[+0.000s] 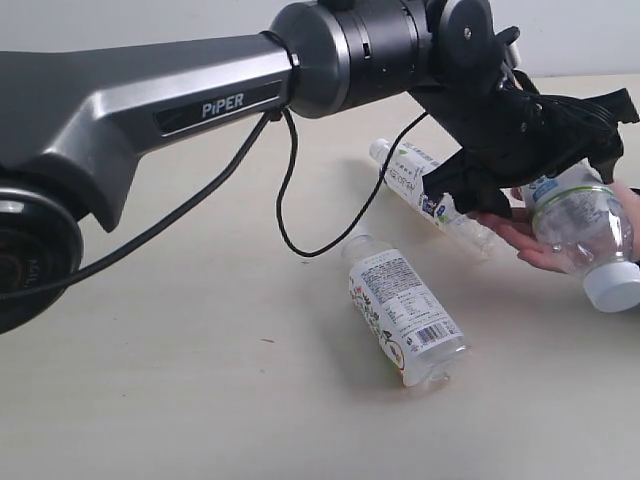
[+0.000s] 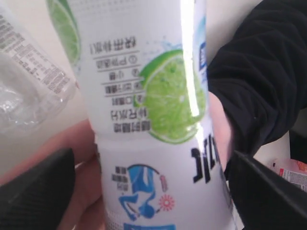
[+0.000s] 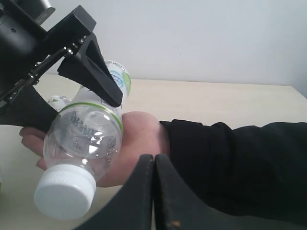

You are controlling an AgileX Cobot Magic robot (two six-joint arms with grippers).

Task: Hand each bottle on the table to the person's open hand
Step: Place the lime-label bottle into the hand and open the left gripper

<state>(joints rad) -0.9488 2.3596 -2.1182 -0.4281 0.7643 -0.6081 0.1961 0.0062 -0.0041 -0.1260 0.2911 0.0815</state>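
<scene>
**Exterior view.** The left arm (image 1: 200, 100) reaches from the left across the counter (image 1: 200, 400) to the right side, and a black cable (image 1: 290, 190) loops under it. The left tool (image 1: 548, 182) is open around the held bottle (image 1: 580, 225). That bottle tilts with its white cap (image 1: 612, 285) toward the near right. The hand (image 1: 515, 240) lies palm up just under it. Two more bottles lie on their sides on the counter, apart from each other. The near bottle (image 1: 405, 315) is in the middle, with its neck toward the far left. The far bottle (image 1: 420, 185) lies beyond it, its right end hidden behind the tool and hand.

**Left wrist view.** The held bottle (image 2: 148, 120) fills the frame, and its white label shows a cut lime. The left tool (image 2: 153, 187) has a black finger on each side of it. Bare skin of the hand (image 2: 81, 143) shows behind the bottle, and a black sleeve (image 2: 259, 72) lies past it. Another bottle (image 2: 24, 81) rests on the counter to one side; I cannot tell which one it is. A pink thing (image 2: 290, 170) peeks in at the edge, too cut off to name.

**Right wrist view.** The right tool (image 3: 153, 191) is clenched, its fingers pressed together with nothing between them. It hangs on the near side of the sleeve (image 3: 240, 163). The left tool (image 3: 81, 108) is open around the held bottle (image 3: 86, 134). The bottle lies across the palm of the hand (image 3: 136, 139), and its cap (image 3: 64, 191) juts past the palm's edge.
</scene>
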